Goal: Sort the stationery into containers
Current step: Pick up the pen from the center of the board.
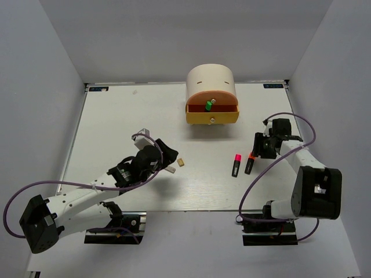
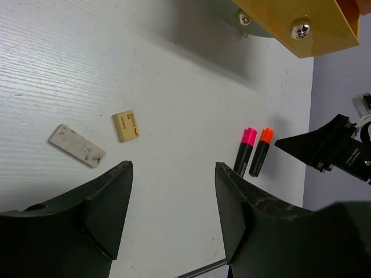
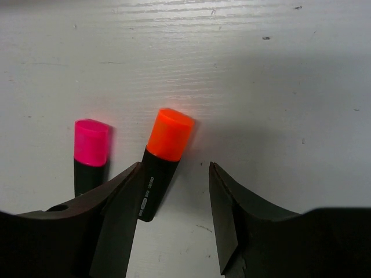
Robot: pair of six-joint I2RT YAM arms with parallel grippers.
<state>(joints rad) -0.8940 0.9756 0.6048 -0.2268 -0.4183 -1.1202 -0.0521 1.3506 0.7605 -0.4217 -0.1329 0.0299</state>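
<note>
The cream desk unit (image 1: pixel 210 78) stands at the back. Its yellow drawer is open with a green-capped highlighter (image 1: pixel 208 105) inside, and the orange drawer sits above it. The pink-capped (image 1: pixel 236 165) and orange-capped (image 1: pixel 250 163) highlighters lie side by side on the table. My right gripper (image 3: pixel 174 169) is open just above the orange one (image 3: pixel 162 159), beside the pink one (image 3: pixel 90 152). My left gripper (image 2: pixel 174 168) is open and empty above the table, near the tan eraser (image 2: pixel 126 125) and grey eraser (image 2: pixel 76 145). No other pens are in view.
The white table (image 1: pixel 127 116) is walled by grey panels on three sides. The yellow drawer's front and knob (image 2: pixel 299 27) show at the top of the left wrist view, with the right arm (image 2: pixel 330 147) at its right edge. Purple cables loop beside both arms.
</note>
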